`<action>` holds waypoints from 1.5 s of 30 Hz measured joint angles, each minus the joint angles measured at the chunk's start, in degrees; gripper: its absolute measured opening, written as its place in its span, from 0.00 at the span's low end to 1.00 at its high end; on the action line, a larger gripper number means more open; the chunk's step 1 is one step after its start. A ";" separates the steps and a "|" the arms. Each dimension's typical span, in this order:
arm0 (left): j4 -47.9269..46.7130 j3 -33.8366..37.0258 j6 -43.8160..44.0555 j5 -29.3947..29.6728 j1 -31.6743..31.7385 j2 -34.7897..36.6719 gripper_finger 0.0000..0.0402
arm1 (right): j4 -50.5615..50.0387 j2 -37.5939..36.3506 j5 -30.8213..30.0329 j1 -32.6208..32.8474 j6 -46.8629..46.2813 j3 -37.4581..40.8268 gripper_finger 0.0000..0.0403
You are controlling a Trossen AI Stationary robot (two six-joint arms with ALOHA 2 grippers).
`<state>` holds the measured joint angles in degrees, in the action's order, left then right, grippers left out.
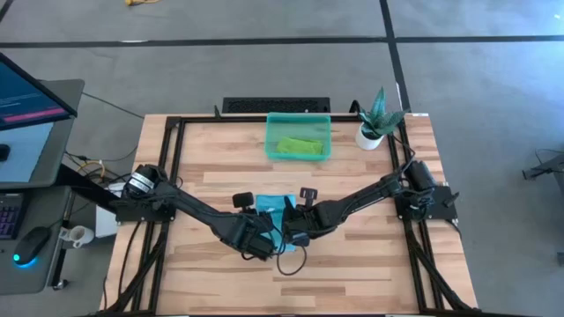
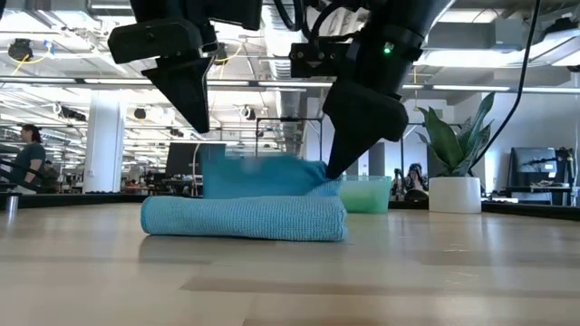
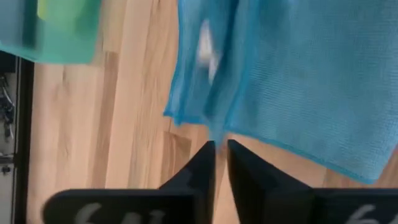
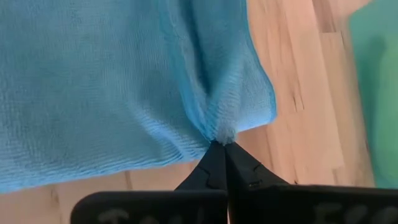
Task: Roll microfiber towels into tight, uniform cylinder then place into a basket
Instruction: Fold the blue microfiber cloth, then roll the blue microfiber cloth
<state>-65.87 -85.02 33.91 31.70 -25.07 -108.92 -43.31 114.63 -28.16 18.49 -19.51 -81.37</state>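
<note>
The turquoise blue microfiber towel lies on the table's middle, its lower part a thick folded band and an upper layer standing raised behind it. My right gripper is shut on that raised layer's right end. My left gripper hangs just above the towel's left end, its fingers a narrow gap apart with nothing between them; the towel's edge lies just past their tips. The lime green towel lies inside the teal basket at the far side. My right gripper pinches a bunched pucker of the blue towel's edge between its two fingertips, near a corner. The fingers slant down from the table's right. Cloth gathers in creases toward the pinch, and the towel's lower part stays on the table.
A small white pot with a green plant stands at the far right, beside the basket. Bare wood lies on the near side of the towel. A desk with a monitor stands off the table's left.
</note>
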 joint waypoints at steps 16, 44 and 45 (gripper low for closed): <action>-2.92 -0.01 7.73 -1.02 -5.42 0.02 0.30 | 4.17 0.00 -0.17 -2.47 3.41 -0.12 0.01; 0.09 0.04 13.06 0.95 -11.07 0.04 0.30 | -5.32 -0.54 -0.31 -6.48 2.55 -2.91 0.53; 1.43 0.43 12.58 1.31 -11.07 0.10 0.30 | -7.16 -1.07 -0.33 -6.12 2.51 -2.39 0.53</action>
<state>-64.44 -84.60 46.49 33.01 -36.14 -108.83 -50.46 113.55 -28.49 12.36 -16.99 -83.76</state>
